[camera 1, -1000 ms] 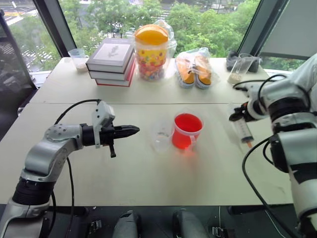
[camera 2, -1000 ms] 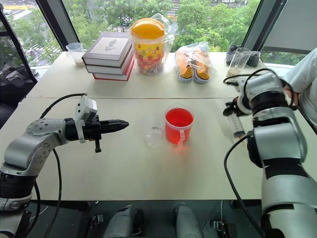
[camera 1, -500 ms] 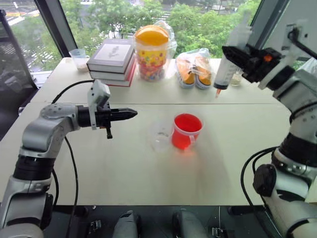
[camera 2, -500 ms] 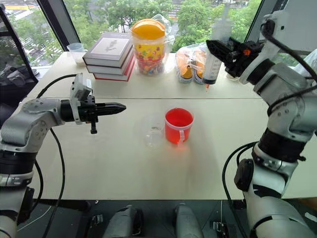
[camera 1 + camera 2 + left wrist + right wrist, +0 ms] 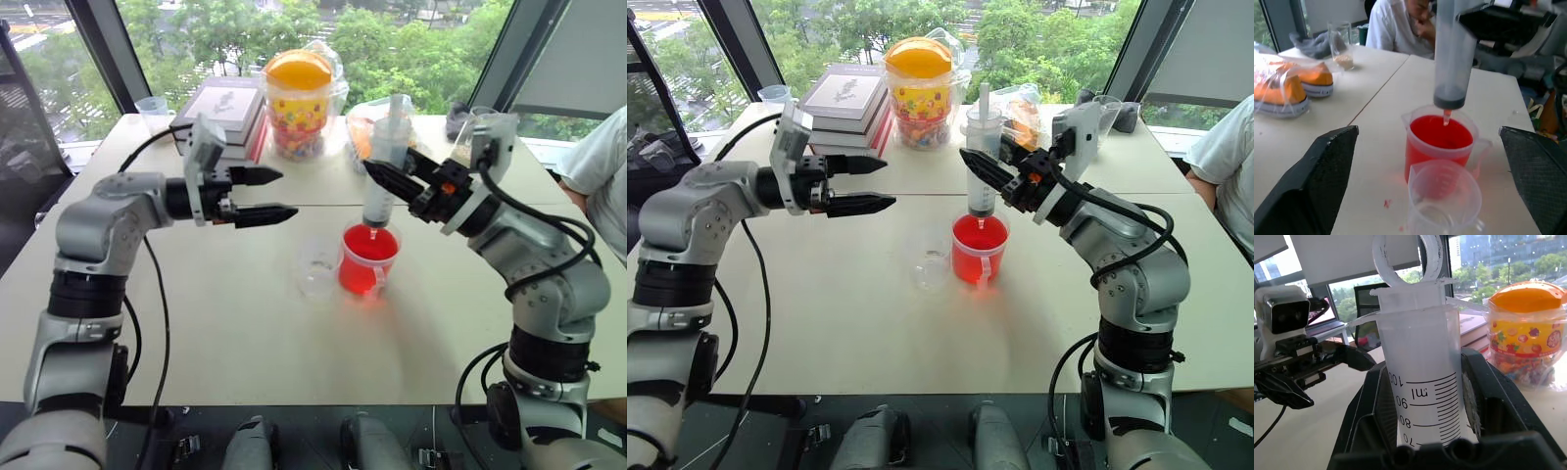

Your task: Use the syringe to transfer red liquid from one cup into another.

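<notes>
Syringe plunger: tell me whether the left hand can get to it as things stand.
Probably yes. The left hand is open and empty, level with the barrel of the syringe, which the right hand holds upright over the red cup. Nothing stands between them.

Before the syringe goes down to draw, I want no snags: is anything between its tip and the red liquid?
Nothing visible. The syringe hangs upright in the right end effector, tip just above the red liquid in the open red cup. The small clear cup stands beside it.
</notes>
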